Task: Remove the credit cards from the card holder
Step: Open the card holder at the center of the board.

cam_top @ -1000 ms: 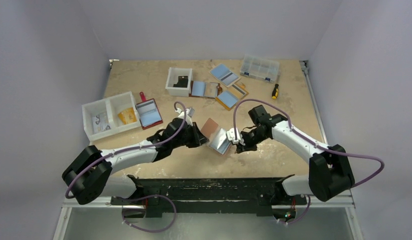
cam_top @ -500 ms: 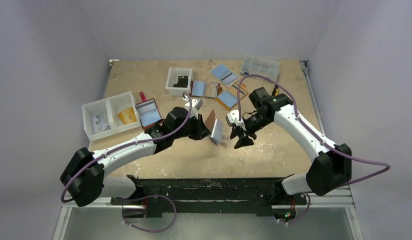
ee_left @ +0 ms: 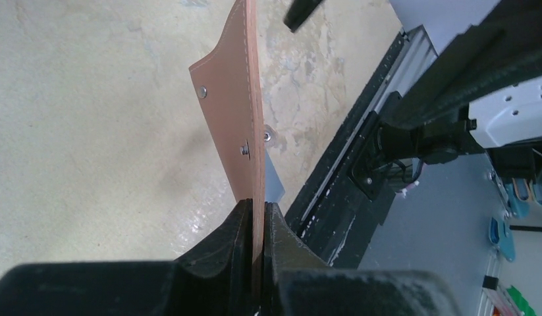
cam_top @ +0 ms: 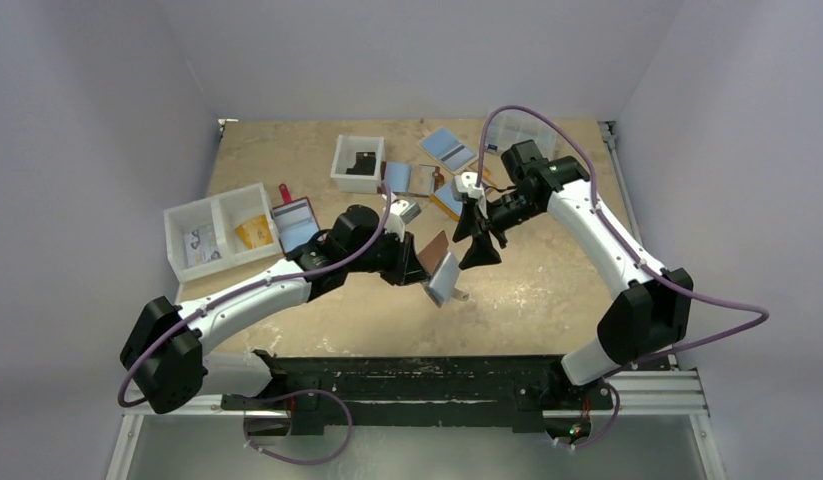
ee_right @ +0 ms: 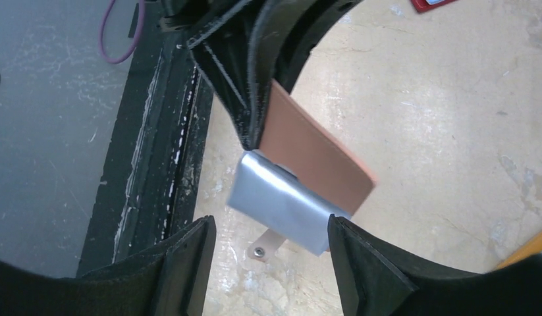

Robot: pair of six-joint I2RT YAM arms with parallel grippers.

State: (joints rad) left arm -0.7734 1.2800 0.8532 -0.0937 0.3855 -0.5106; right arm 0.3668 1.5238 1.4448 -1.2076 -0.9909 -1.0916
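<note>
Left gripper [ee_left: 255,212] clamps holder [ee_left: 236,112] edge-up; right gripper [cam_top: 474,245], fingers apart, faces its hanging half; cards probably inside.

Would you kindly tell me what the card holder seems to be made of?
The card holder looks like matte tan leather or imitation: stitched edge, small metal studs. Its hanging half shines silver-grey, perhaps plastic or a coated lining.
</note>
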